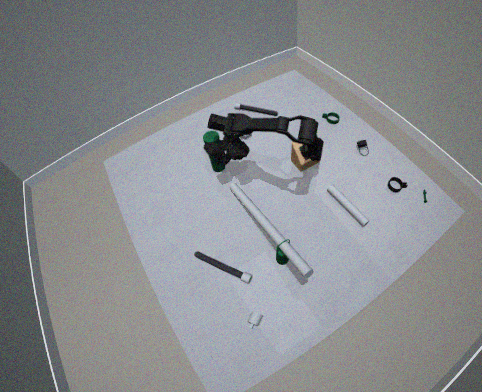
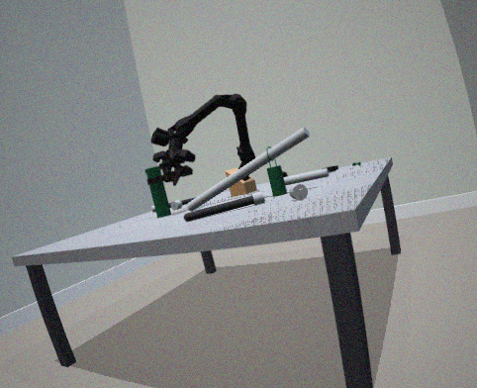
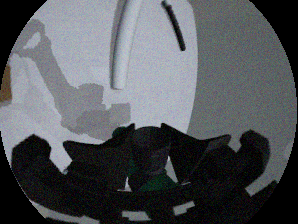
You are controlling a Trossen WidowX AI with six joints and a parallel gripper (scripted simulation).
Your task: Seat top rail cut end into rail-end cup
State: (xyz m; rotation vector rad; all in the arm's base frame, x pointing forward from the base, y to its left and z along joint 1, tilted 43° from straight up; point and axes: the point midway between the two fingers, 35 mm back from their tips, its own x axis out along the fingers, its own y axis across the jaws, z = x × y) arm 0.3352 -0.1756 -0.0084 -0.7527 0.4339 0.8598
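Note:
The big green post (image 1: 218, 164) (image 2: 160, 200) stands upright. Its dark brace band (image 2: 153, 181) sits a little below the green post cap (image 1: 210, 136) (image 2: 152, 171). My gripper (image 3: 148, 125) (image 2: 169, 179) is shut on the dark rail-end cup (image 3: 151, 150) beside the post top; the cup's mouth shows between the fingers. The white rail (image 1: 265, 220) (image 2: 249, 169) (image 3: 123, 52) runs sloping through the green wire loop above the small green post (image 1: 282, 256) (image 2: 277, 181). Its low end is on or near the table, apart from the cup and gripper; its far end sticks up past the loop.
A dark rod with a white end (image 1: 220, 265) (image 2: 220, 208) lies beside the rail. A short white pipe (image 1: 347, 206) lies on the other side. A wooden block (image 1: 298, 156) (image 2: 242, 187) is at the arm's base. A black rod (image 1: 257, 110) lies behind the arm; several small fittings lie around.

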